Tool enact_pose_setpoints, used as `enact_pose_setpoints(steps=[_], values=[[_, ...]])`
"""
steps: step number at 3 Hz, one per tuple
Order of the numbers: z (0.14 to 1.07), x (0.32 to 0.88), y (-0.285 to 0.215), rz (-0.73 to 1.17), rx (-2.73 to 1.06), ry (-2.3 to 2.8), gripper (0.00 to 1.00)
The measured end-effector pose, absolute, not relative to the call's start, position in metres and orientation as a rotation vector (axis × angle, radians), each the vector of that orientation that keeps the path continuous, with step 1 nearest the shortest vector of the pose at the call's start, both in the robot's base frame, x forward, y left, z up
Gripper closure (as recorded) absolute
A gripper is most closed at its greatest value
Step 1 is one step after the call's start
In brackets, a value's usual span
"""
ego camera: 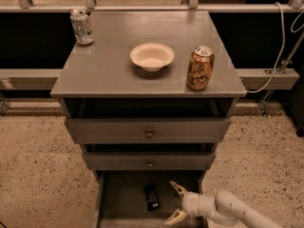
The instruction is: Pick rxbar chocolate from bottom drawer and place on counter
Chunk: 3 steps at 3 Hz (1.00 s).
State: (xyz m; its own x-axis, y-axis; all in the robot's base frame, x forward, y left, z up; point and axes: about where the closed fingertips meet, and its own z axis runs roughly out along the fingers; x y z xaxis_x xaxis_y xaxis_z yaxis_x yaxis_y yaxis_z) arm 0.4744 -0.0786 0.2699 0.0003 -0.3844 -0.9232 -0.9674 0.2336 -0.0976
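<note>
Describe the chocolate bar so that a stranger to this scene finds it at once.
Find the grey cabinet, then its open bottom drawer. On the drawer floor lies the rxbar chocolate, just left of the open gripper. It is small, flat and black, unlike the upright gold-brown can on the counter.
</note>
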Motion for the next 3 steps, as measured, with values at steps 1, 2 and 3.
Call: enact_pose_setpoints(steps=[1,2,3], values=[[0.270,0.474,-0.078,0.771,-1.311,1.556,0.00],[0.267,0.477,-0.070,0.754,-1.364,1.534,0.00],[0.247,0.502,-0.061,0.672,-1.424,1.542,0.00]])
